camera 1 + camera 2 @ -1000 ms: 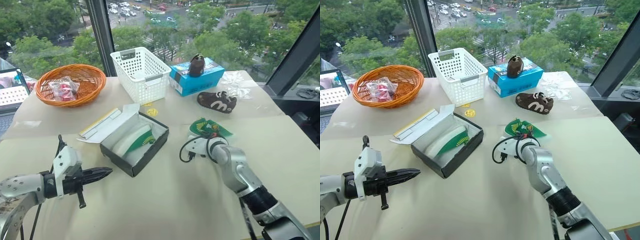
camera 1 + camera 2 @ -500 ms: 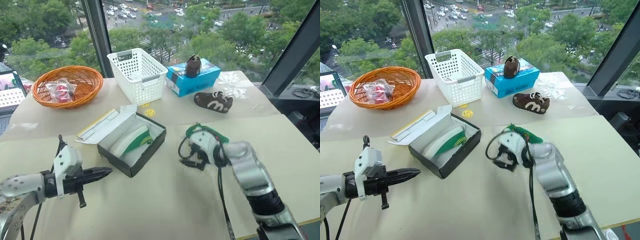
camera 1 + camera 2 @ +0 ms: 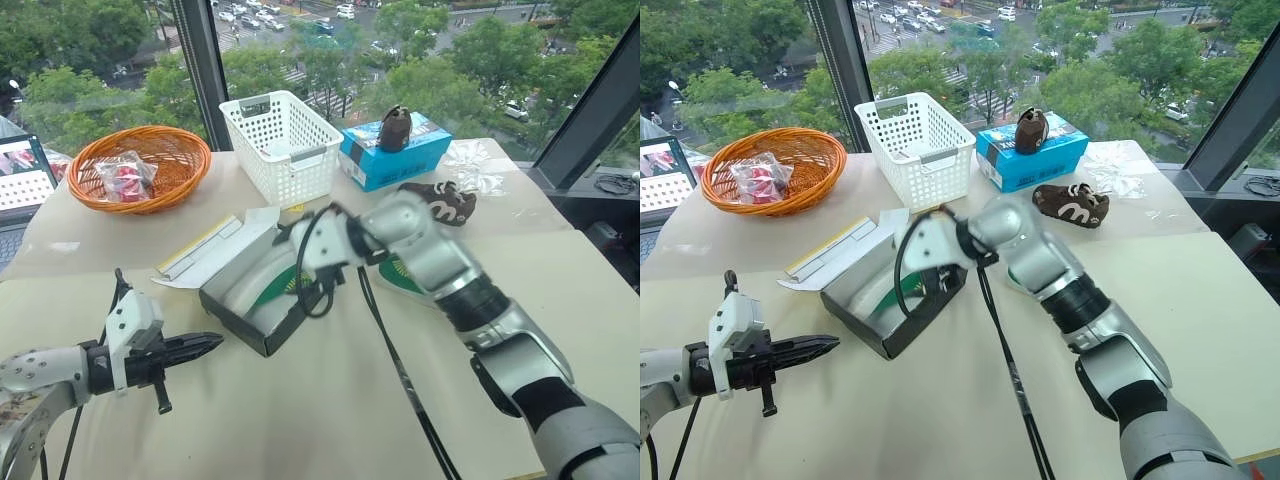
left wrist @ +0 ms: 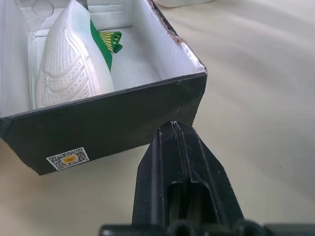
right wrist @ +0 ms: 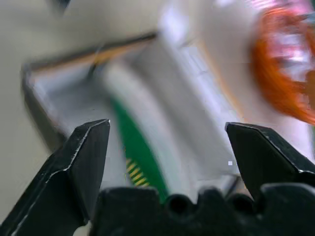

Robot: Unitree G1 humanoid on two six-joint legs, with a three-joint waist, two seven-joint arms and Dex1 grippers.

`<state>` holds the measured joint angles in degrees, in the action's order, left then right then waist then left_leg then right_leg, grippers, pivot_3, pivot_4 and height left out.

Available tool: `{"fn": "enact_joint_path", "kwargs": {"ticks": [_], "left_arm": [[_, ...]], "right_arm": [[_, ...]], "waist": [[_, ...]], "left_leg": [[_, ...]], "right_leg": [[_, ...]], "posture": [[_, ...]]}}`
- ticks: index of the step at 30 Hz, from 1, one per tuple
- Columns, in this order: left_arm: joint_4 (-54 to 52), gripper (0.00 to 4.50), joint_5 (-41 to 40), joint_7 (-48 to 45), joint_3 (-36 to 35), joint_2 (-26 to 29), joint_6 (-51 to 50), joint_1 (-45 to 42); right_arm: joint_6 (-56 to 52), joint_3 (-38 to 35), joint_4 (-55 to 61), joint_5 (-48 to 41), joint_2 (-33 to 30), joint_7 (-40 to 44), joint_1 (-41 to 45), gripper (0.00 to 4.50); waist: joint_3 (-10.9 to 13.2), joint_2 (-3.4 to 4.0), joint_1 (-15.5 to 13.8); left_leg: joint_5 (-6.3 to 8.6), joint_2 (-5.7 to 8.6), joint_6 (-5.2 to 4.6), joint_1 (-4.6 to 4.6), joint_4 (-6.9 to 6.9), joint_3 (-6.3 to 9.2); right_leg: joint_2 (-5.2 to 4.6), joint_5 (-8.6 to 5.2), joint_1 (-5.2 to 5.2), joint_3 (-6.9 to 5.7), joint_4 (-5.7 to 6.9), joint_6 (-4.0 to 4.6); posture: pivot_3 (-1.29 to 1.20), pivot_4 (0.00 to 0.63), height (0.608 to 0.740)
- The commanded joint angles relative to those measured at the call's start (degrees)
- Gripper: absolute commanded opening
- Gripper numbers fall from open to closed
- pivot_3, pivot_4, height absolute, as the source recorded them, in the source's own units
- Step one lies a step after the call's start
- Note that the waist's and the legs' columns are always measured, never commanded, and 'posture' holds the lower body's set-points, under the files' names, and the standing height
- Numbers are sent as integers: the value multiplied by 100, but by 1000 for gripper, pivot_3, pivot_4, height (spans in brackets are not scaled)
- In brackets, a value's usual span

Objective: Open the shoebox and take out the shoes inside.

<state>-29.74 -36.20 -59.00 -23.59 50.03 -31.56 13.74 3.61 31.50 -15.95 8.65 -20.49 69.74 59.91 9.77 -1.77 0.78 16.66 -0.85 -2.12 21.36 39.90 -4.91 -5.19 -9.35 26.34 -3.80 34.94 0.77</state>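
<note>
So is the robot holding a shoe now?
No. The right gripper is open and empty above the shoebox; the left gripper is shut on nothing.

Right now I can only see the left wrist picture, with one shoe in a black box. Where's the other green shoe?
Observer: The other green shoe lies on the table, just right of the shoebox, partly behind the right arm.
Operator: Is the other claw doing anything?
Observer: The right claw hovers over the open box, its fingers spread wide and empty.
Operator: Where did the lid go?
Observer: The lid is folded back flat on the table, on the box's far left side.
</note>
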Motion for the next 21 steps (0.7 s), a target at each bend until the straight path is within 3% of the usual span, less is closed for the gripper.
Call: {"fn": "enact_joint_path", "kwargs": {"ticks": [1, 8, 18, 21], "left_arm": [[-224, 0, -121, 48, -177, 24, -37, 78], [-340, 0, -158, 136, -273, -5, -49, 252], [-391, 0, -209, 204, -283, -7, -71, 296], [-381, 0, -205, 217, -268, -3, -65, 274]], "right_arm": [[858, 38, -743, 230, 239, -203, 440, 4444], [1885, 280, -2704, 935, 872, -930, 1018, 4444], [2500, 422, -3857, 1429, 1345, -1281, 1097, 4444], [2589, 363, -3797, 1422, 1292, -1213, 1071, 3734]], "waist": [[1, 1, 10], [1, 1, 47], [1, 1, 23], [1, 2, 29]], "left_leg": [[-6, 0, 11, 1, 0, 0], [-7, -6, 14, -2, -4, 2], [-15, -5, 28, -3, -4, 8], [-16, -5, 28, -5, -4, 9]], "right_leg": [[0, 0, 2, 1, 1, 0], [3, 0, 3, 2, 8, 4], [1, 0, 0, 1, 8, 6], [1, 0, -1, 1, 9, 6]], "posture": [[0, 150, 731], [0, 150, 731], [0, 150, 731], [0, 150, 731]]}}
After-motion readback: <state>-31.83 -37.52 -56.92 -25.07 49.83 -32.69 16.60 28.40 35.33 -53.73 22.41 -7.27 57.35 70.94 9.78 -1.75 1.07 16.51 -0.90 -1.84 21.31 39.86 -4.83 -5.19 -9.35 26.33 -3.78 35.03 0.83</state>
